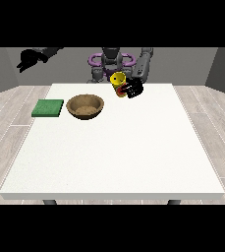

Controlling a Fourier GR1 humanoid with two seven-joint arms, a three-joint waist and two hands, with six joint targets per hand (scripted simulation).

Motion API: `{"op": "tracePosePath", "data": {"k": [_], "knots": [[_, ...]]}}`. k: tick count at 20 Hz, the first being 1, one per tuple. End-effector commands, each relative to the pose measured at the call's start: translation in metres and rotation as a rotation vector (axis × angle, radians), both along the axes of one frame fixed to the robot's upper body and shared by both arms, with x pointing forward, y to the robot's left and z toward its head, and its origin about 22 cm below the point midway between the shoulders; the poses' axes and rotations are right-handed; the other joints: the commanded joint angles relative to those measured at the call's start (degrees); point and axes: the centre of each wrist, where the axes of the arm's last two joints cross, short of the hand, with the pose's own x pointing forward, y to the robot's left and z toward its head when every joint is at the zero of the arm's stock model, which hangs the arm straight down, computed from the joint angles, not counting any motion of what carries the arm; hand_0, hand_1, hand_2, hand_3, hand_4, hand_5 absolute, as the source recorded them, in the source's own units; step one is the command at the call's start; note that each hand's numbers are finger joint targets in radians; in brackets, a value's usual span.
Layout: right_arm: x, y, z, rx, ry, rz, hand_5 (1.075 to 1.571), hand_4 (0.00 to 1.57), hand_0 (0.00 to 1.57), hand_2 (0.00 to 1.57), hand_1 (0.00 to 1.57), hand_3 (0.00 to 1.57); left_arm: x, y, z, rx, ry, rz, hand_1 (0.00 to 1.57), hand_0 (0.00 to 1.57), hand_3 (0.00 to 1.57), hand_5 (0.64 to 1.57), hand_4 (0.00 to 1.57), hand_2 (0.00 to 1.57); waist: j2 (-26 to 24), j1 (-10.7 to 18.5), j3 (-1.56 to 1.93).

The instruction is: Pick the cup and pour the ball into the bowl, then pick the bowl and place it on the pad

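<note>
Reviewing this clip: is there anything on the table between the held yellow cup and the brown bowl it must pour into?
Nothing visible does. The hand at the view's right holds the yellow cup tilted, right of the bowl, with only bare table between them. The green pad lies on the bowl's far side.

The hand at the view's right (133,89) had its fingers curled round a yellow cup (118,80), held tilted above the white table (114,147). A brown bowl (85,106) sat beside a green pad (48,108). The hand at the view's left (29,59) hung raised, well off the table
</note>
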Motion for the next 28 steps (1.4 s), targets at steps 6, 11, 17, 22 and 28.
{"op": "tracePosePath", "data": {"k": [6, 11, 17, 22, 28], "knots": [[0.019, 0.031, 0.026, -0.023, -0.024, 0.090, 1.569, 0.55, 0.00, 0.36, 0.00, 0.66, 0.028, 0.000, 0.030, 0.449, -0.089, 0.157, 1.45, 1.45, 1.57, 1.227, 1.49, 1.57, 1.5, -5.1, 0.07], [0.020, 0.015, 0.007, 0.018, -0.003, 0.049, 1.567, 0.53, 0.00, 0.35, 0.00, 0.67, 0.024, -0.037, 0.018, 0.659, -0.090, 0.182, 1.50, 1.50, 1.57, 1.302, 1.50, 1.57, -1.3, -3.0, 0.15], [0.025, 0.031, 0.002, -0.014, 0.007, 0.055, 1.565, 0.54, 0.00, 0.37, 0.00, 0.65, 0.043, -0.025, 0.040, 0.948, -0.208, 0.279, 1.55, 1.55, 1.57, 1.412, 1.39, 1.57, -1.6, -2.8, 0.14], [0.022, 0.018, -0.018, -0.019, 0.068, 0.042, 1.566, 0.56, 0.00, 0.38, 0.00, 0.66, 0.036, -0.075, 0.033, 1.141, -0.219, 0.248, 1.57, 1.57, 1.57, 1.500, 1.18, 1.57, -3.9, -2.8, 0.11], [0.042, 0.044, 0.014, -0.015, 0.002, 0.113, 1.566, 0.58, 0.00, 0.36, 0.00, 0.62, 0.020, -0.081, 0.007, 1.388, -0.265, 0.207, 1.50, 1.50, 1.57, 1.321, 1.38, 1.57, -0.3, -6.6, 0.05]]}}
